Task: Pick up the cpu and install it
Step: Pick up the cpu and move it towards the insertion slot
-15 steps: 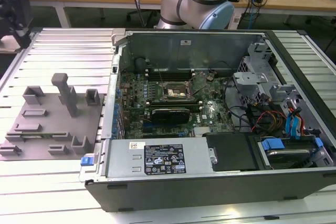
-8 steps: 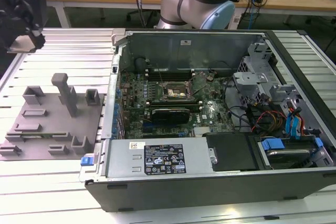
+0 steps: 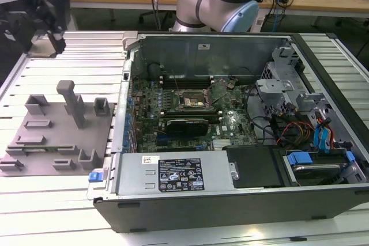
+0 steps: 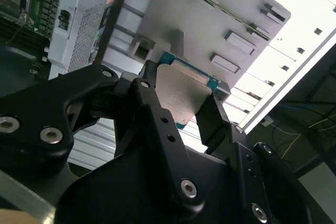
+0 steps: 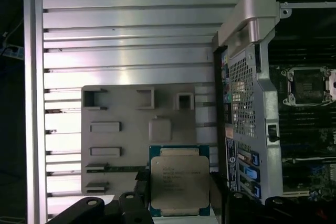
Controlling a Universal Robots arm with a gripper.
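Note:
The cpu (image 4: 181, 95) is a flat square chip with a silvery metal top and a green rim. My gripper (image 4: 181, 106) is shut on it, with one black finger (image 4: 148, 95) on each of two opposite edges. In the first wrist view the cpu (image 5: 179, 184) hangs above the grey fixture plate (image 5: 131, 145), beside a square-topped grey post (image 5: 160, 128). In the exterior view my gripper (image 3: 53, 41) is high over the slatted table, at that view's upper left. The silvery socket frame (image 3: 191, 101) on the motherboard stands open and bare, also seen as the socket frame (image 5: 307, 85).
The open computer case (image 3: 230, 200) lies on its side on the exterior view's right, with cables, drive bays and a power supply inside. Its metal wall (image 5: 252, 77) rises between the fixture plate and the motherboard. Grey posts (image 3: 75, 102) stand up from the fixture plate (image 3: 57, 131).

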